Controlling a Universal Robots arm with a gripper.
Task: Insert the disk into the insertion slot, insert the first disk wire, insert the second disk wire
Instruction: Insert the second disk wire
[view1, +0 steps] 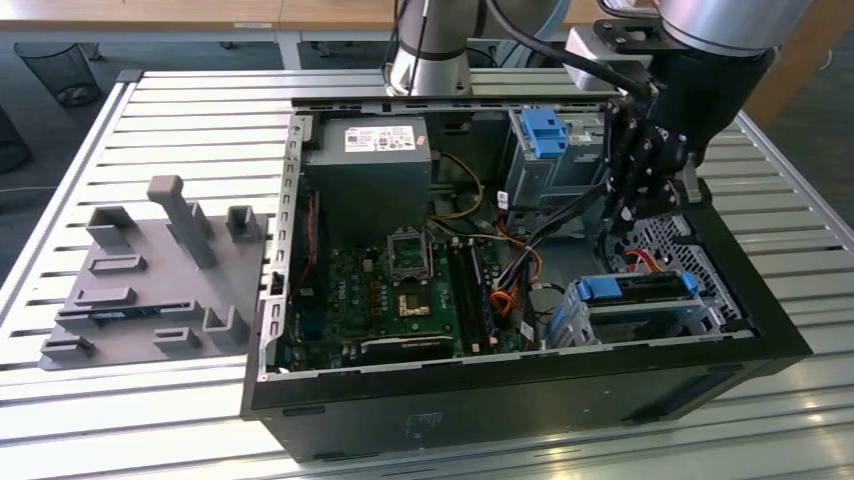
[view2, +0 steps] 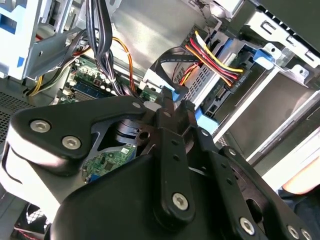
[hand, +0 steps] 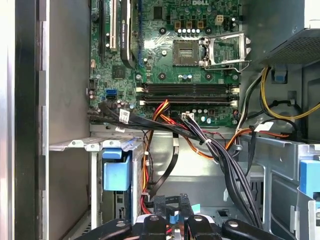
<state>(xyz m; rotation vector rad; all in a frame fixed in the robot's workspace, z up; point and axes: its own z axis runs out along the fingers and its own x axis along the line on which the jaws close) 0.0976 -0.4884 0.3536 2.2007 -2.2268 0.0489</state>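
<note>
Silver slatted tabletop (view1: 174, 100) carries every item below, listed from the exterior view's left to its right.

1. Grey fixture plate (view1: 147, 300): lies flat on the tabletop, just beside the case. Several upright blocks and posts rise from it.
2. Black computer case (view1: 534, 390): lies on its side with the panel off and the interior exposed.
3. Grey power supply (view1: 367, 175): sits in the far inside corner of the case, white label facing up.
4. Green motherboard (view1: 387, 290): lies on the case floor, nearer the camera than the power supply. The bare processor socket and memory slots are visible.
5. Taller grey bay with a blue tab (view1: 541, 130): stands at the far wall of the case, right of the power supply.
6. Robot arm (view1: 721, 30): enters at the upper right and reaches down into the case.
7. Claw (view2: 176, 103): is inside the case, between the taller bay and the disk. Its fingers (view2: 167, 120) are drawn close together, pinching the blue plug (view2: 179, 92) of a black flat wire (view2: 167, 57). The plug is near the disk's end; contact cannot be told.
8. Multicoloured wire (view2: 215, 60): has red, yellow and black strands. Its black plug rests against the disk's end.
9. Disk (view1: 638, 288): is framed by a blue carrier and seated in the insertion slot (view1: 577, 322).
10. Insertion slot: is a low silver perforated cage in the near right corner of the case.
</note>
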